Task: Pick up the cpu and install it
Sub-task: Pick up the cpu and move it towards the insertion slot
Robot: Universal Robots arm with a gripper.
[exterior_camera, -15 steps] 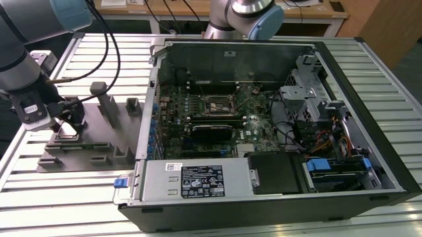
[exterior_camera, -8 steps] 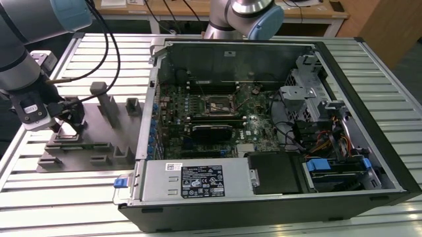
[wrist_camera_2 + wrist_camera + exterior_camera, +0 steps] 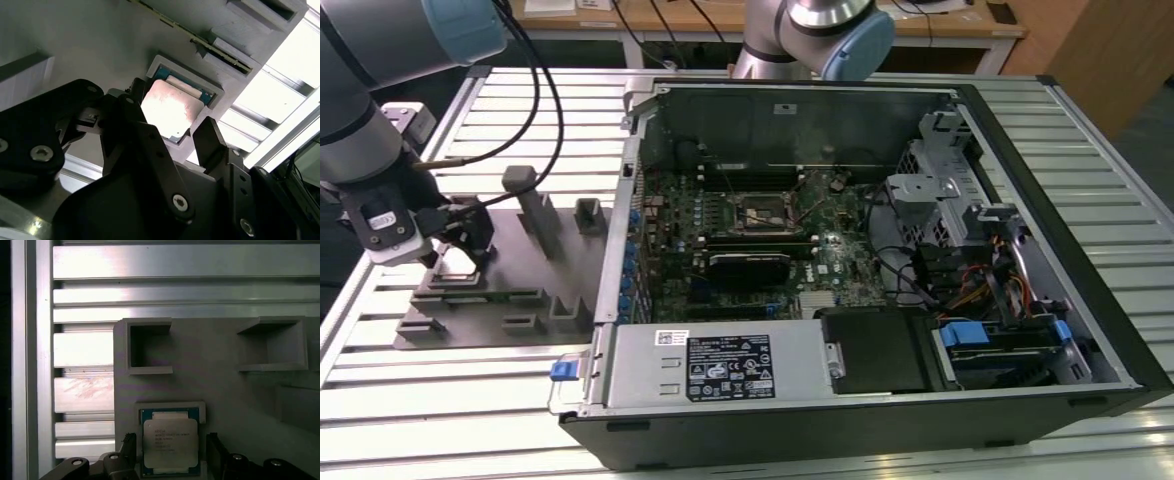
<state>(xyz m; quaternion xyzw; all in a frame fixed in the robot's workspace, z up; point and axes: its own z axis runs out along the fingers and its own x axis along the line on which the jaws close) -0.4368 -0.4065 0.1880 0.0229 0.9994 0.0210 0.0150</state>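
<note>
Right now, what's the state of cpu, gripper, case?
cpu, lying flat in the fixture pocket, not gripped.
gripper, open, straddling the cpu with a gap on each side.
case, on its side, panel off, board exposed.

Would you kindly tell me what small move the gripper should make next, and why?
Probably lower it straight down: the open gripper hangs over the cpu, which lies flat in its pocket in the fixture plate, jaws standing off either side, not touching.
</note>
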